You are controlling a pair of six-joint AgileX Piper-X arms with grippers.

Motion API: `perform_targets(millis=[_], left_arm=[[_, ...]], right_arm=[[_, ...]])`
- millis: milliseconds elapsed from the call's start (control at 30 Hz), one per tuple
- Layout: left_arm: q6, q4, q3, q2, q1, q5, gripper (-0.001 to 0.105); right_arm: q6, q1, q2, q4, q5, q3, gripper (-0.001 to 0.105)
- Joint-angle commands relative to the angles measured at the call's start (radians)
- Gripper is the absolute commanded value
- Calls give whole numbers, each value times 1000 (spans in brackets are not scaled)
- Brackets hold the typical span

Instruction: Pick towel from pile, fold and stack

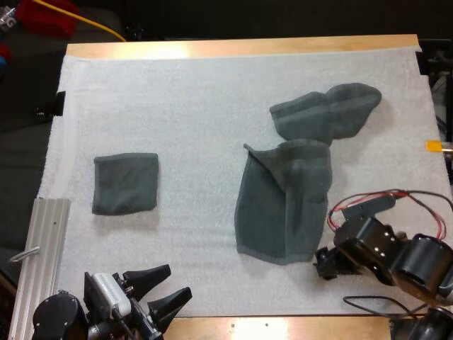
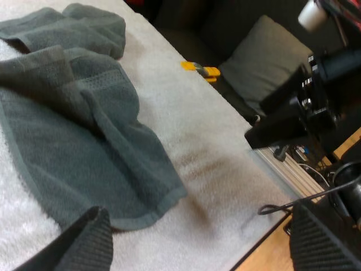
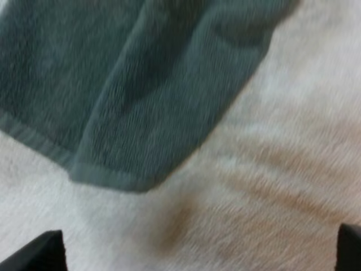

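Note:
A dark grey-green towel [image 1: 287,202] lies spread on the white mat right of centre, one top corner turned over. Just behind it rests a crumpled towel [image 1: 329,110]. A folded towel [image 1: 125,183] sits apart at the left. My left gripper [image 1: 166,294] hovers open by the mat's front edge; its wrist view looks across the spread towel [image 2: 73,147] toward the crumpled towel [image 2: 73,22] and my right arm [image 2: 304,107]. My right gripper [image 1: 322,263] hovers well above the mat beside the spread towel's near right corner [image 3: 141,84], open, with its fingers clear of the cloth.
An aluminium rail [image 1: 42,255] runs along the table's front left corner. The wooden table edge [image 1: 241,48] borders the mat at the far side. A grey cushion [image 2: 265,51] lies beyond the table.

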Motion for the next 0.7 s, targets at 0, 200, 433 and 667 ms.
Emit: perform_targets(millis=[0,200,433,667], left_arm=[[-9,20,-1,-136,-2,4,64],[-9,86,-1,-136,-2,4,64],[-9,89,-1,-136,-2,13,64],[-9,91,-1,-136,-13,19,64]], right_arm=[[39,4,-18,7,-21,13,90],[104,4,-59,-40,-51,82,90],[190,4,-79,-165,-130,182,90],[300,2,-79,-353,-198,292,90]])
